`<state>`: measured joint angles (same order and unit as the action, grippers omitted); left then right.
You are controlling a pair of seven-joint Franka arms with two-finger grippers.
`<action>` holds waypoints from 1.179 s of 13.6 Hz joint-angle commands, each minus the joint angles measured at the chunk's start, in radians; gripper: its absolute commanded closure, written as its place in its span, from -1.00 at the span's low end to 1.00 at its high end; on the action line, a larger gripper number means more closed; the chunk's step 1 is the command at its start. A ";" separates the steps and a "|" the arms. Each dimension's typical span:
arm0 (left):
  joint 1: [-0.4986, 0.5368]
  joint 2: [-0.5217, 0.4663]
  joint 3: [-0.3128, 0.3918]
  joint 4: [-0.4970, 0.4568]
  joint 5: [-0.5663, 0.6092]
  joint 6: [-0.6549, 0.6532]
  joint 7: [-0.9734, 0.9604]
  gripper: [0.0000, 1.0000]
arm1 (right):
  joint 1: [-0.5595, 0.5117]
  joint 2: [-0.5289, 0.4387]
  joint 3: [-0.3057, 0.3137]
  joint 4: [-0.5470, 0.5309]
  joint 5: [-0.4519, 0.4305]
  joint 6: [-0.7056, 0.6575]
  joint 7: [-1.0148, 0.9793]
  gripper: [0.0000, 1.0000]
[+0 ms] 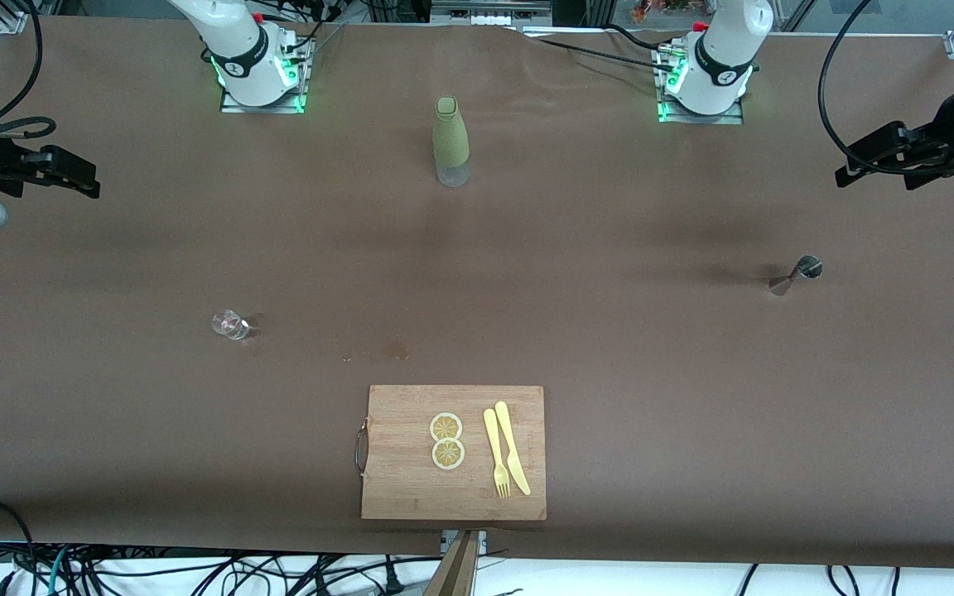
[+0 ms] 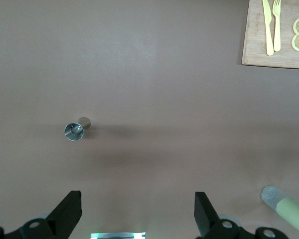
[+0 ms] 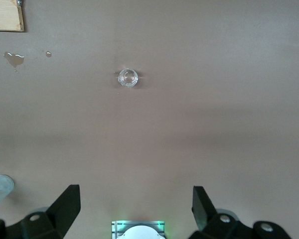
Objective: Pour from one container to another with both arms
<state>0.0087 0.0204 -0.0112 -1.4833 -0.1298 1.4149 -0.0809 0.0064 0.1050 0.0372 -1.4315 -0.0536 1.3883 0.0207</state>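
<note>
Brown desk point(image 1: 609, 331) in the front view: an olive-sleeved bottle point(image 1: 450, 141) stands between the bases, a small clear glass point(image 1: 230, 324) toward the right arm's end, a steel cup point(image 1: 800, 273) toward the left arm's. Both arms wait at the desk's ends.

Left wrist view — left claw point(image 2: 137, 214) wide open, empty, above the steel cup.

Right wrist view — right claw point(image 3: 135, 211) wide open, empty, above the glass.
</note>
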 commanded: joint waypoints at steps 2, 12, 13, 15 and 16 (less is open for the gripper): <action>0.008 0.007 -0.012 0.017 0.047 -0.010 0.009 -1.00 | -0.005 0.001 0.004 0.011 -0.014 0.000 -0.007 -1.00; 0.000 0.009 -0.018 0.005 0.104 -0.004 0.009 -1.00 | -0.008 0.001 0.004 0.011 -0.014 0.000 -0.005 -1.00; 0.000 0.009 -0.018 0.005 0.104 -0.005 0.009 -1.00 | -0.008 0.001 0.003 0.011 -0.014 0.000 -0.005 -1.00; 0.000 0.009 -0.019 0.003 0.104 -0.007 0.010 -1.00 | -0.008 0.001 0.004 0.011 -0.014 0.000 -0.005 -1.00; 0.000 0.009 -0.019 0.005 0.104 -0.007 0.009 -1.00 | -0.008 0.001 0.004 0.011 -0.014 0.000 -0.005 -1.00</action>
<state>0.0087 0.0258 -0.0223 -1.4869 -0.0545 1.4145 -0.0809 0.0040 0.1050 0.0367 -1.4315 -0.0537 1.3883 0.0207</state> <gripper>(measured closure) 0.000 0.000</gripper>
